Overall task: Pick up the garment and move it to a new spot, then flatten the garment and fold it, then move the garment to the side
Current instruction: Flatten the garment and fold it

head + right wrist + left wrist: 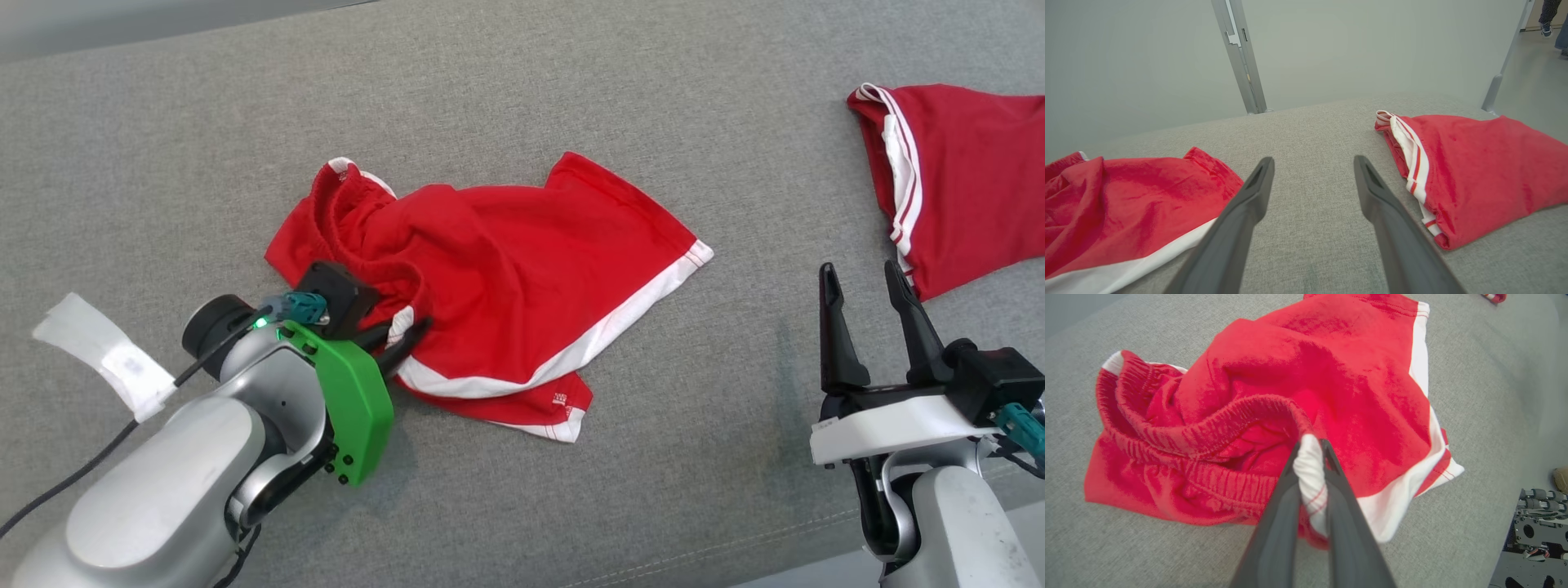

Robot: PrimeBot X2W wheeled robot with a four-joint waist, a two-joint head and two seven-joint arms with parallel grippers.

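Observation:
The garment [506,278] is a crumpled pair of red shorts with white trim, lying in the middle of the grey fabric surface [571,82]. My left gripper [400,339] is at its near left edge. In the left wrist view the left gripper [1310,443] is shut on a bunched white-trimmed fold of the garment [1331,375], right beside the gathered elastic waistband. My right gripper [865,273] stands open at the lower right, to the right of the garment and apart from it. From the right wrist, that gripper [1312,163] holds nothing, with the garment [1118,196] to its left.
A second red garment with white stripes [963,180] lies at the far right, close beside my right gripper, also seen from the right wrist [1474,171]. White tape [106,351] wraps the left arm's cable. Metal posts [1241,57] stand behind the surface. A person's feet [1545,20] show far off.

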